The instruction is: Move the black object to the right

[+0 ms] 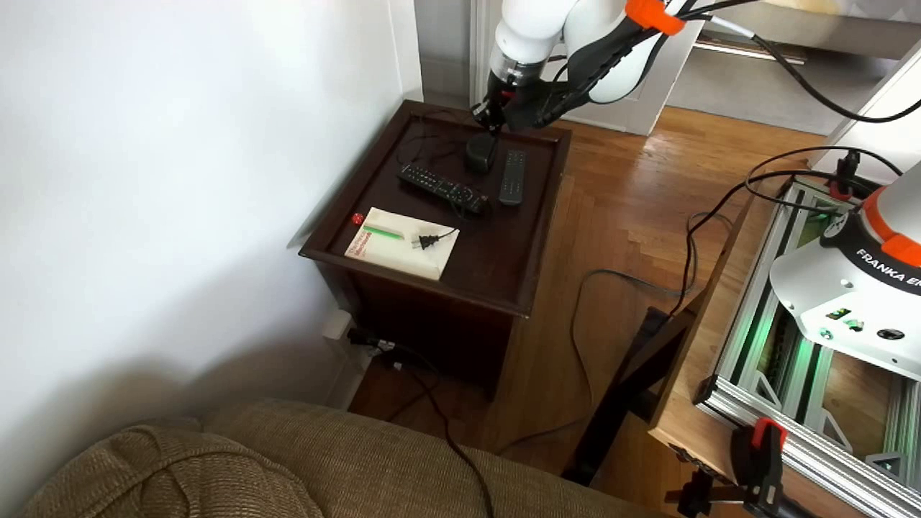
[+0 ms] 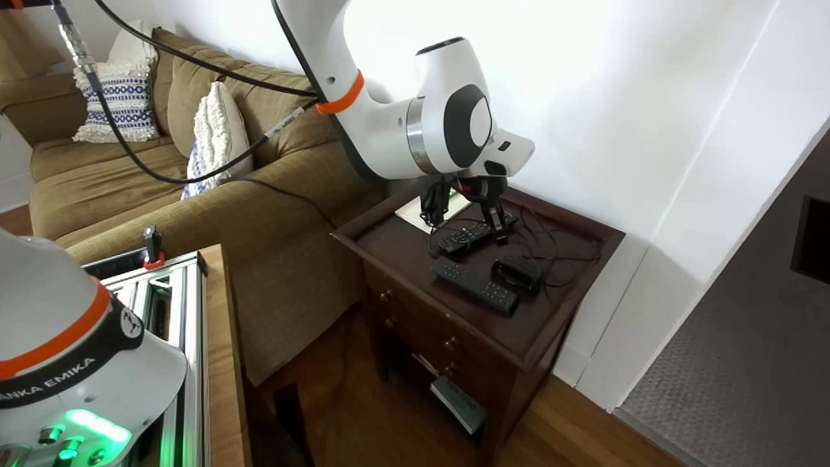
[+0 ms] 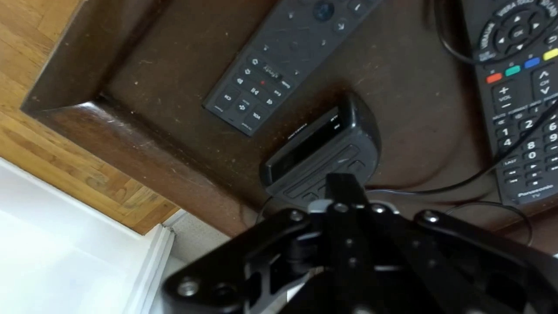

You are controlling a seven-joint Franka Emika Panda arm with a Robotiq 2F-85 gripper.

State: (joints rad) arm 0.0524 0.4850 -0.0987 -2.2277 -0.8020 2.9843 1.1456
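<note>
- The Robotiq gripper point(image 3: 347, 187) hangs close over the digital clock point(image 3: 322, 152), its jaws pressed together; whether they touch it cannot be told.
- In an exterior view, the slim black Xfinity remote point(image 1: 512, 177) lies on the right side of the dark wooden counter point(image 1: 496, 252), just right of the clock.
- The longer Panasonic remote point(image 1: 442, 188) lies farther left, a cord point(image 3: 418, 192) crossing it.
- A pale book point(image 1: 417, 262) lies at the near left, a black plug point(image 1: 427, 241) and green strip point(image 1: 383, 232) on it.
</note>
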